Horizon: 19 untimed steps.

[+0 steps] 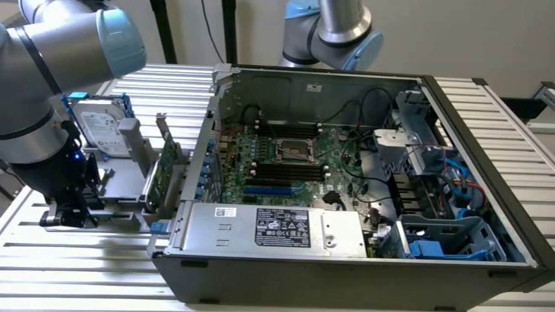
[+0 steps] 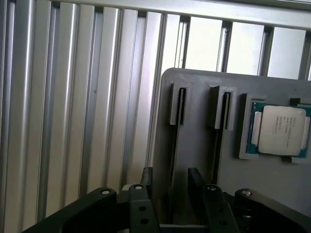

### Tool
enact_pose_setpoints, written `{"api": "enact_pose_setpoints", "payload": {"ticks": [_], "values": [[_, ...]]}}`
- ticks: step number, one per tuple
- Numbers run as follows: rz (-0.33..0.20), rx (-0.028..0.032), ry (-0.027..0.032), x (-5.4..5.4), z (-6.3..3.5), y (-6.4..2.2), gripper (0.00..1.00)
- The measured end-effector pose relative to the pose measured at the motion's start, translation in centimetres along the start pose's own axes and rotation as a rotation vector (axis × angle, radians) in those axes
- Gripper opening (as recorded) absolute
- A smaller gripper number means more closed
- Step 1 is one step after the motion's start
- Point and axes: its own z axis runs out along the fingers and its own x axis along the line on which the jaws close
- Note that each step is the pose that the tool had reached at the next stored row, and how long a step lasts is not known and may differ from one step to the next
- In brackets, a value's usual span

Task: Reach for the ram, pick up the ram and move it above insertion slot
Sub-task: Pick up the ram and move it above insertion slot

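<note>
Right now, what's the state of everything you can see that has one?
Gripper: open, astride a holder slot.
Ram: apparently edge-on in that slot, ungripped.
Computer case: open, side panel off.
Black memory slots: empty.
Hard drive: upright in holder.
Expansion card: upright in holder.
Processor chip: flat in its recess.

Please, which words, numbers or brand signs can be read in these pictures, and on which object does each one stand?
No text can be read with certainty.
The black label on the power supply: print too small.
The white sticker beside it: too small.
The hard drive label: blurred.
The processor lid print: blurred.
</note>
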Motion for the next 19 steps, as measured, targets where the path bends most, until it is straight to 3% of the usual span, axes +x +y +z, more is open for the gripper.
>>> {"api": "enact_pose_setpoints", "payload": {"ticks": [5,8,10,11,19], "values": [[0.0,-0.0009,-0.0007,0.02,0.06,-0.12,0.4],[0.002,-0.002,-0.0008,0.02,0.07,-0.13,0.22],[0.003,-0.0027,-0.0009,0.02,0.08,-0.14,0.22],[0.004,-0.003,-0.001,0.02,0.09,-0.15,0.15],[0.021,-0.005,-0.0021,0.04,0.1,-0.29,0.13]]}}
